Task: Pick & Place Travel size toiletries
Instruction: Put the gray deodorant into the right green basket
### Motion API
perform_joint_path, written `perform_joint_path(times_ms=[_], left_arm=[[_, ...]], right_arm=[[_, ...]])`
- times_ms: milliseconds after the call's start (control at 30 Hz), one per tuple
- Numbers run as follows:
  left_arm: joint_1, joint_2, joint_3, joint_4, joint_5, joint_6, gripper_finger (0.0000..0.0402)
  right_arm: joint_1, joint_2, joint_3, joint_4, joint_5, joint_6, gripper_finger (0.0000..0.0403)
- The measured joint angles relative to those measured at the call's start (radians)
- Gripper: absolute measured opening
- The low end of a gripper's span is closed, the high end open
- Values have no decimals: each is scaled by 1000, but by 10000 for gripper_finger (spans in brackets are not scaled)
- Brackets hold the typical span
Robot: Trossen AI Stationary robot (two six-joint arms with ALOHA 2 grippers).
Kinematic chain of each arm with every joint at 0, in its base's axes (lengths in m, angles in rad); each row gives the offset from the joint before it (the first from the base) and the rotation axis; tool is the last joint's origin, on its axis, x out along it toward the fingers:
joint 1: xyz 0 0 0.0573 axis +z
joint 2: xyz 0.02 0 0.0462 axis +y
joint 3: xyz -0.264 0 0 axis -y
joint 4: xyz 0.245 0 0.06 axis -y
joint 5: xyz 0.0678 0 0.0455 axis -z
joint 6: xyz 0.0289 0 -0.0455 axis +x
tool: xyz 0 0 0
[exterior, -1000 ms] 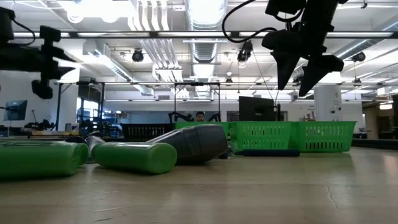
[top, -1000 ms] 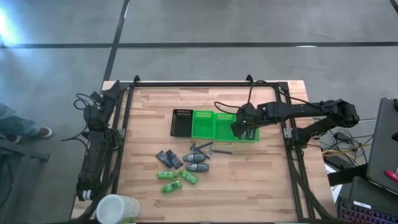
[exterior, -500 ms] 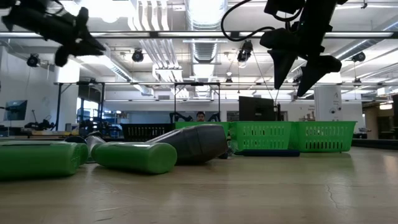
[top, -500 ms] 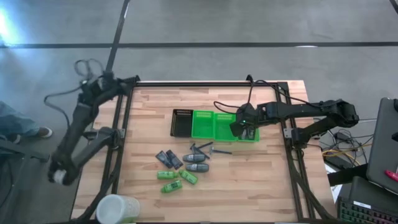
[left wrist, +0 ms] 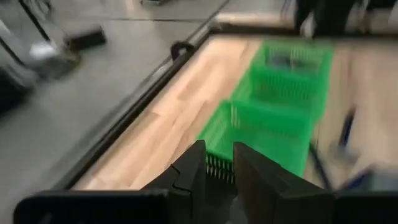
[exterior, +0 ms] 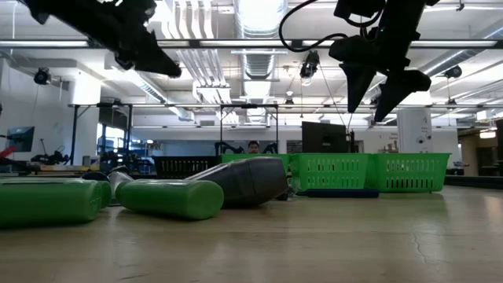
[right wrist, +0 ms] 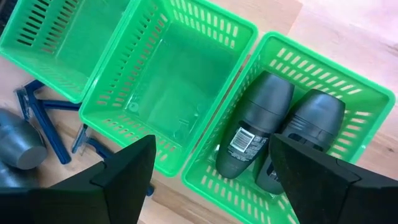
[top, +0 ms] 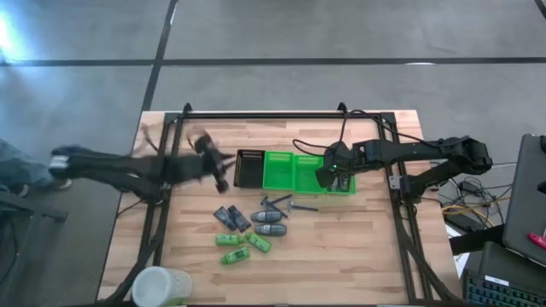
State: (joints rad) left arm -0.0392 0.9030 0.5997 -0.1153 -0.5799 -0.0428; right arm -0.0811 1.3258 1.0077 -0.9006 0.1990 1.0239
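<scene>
Currently, end basket (right wrist: 367, 106): two grey bottles (right wrist: 255, 130) inside.
Neighbouring basket (right wrist: 180, 81): no contents visible.
Right gripper (top: 335, 177): spread wide, holding nothing, above end basket.
Left gripper (top: 223, 173): nearly closed, blurred, beside black tray (top: 249, 168).
Remaining toiletries (top: 256, 226): on table (top: 358, 247), near black tray.

Bright green slotted trays (right wrist: 155, 93), grey oval bottles (right wrist: 255, 130), green tubes (top: 232, 241), pale striped wooden table (top: 358, 247).

Left gripper (left wrist: 219, 163) (nearly closed), green trays (left wrist: 273, 109), wooden table (left wrist: 168, 124)

A robotics lab: exposed ceiling ducts (exterior: 255, 47), concrete floor (top: 341, 30).
</scene>
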Motion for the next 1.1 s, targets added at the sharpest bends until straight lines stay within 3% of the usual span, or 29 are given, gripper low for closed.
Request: perform_joint_path(times_ms=[67,100,133,267,467,533,633,833,1100], left_arm=[[-69,72,8,13,-264,1,87],[-79,100,16,18,-329,8,87],[-80,126,31,22,-306,10,87],[-17,220,87,-3,18,-66,87],[63,313,180,-82,161,-190,88],[70,324,204,-129,267,-184,88],[60,334,215,-195,339,-150,87],[22,356,203,-235,629,-155,87],[-67,424,198,-184,650,-123,102]], right_arm=[[0,0,0,0,-13,-25,303],[0,0,0,0,-18,-37,302],[0,0,0,0,-22,-49,300],[0,0,0,0,-47,-96,297],[0,0,0,-2,-74,-159,310],[1,-1,0,-5,-81,-183,316],[0,-2,0,-6,-87,-232,325],[2,-2,0,-8,-90,-276,338],[44,-4,0,-35,-96,-271,366]])
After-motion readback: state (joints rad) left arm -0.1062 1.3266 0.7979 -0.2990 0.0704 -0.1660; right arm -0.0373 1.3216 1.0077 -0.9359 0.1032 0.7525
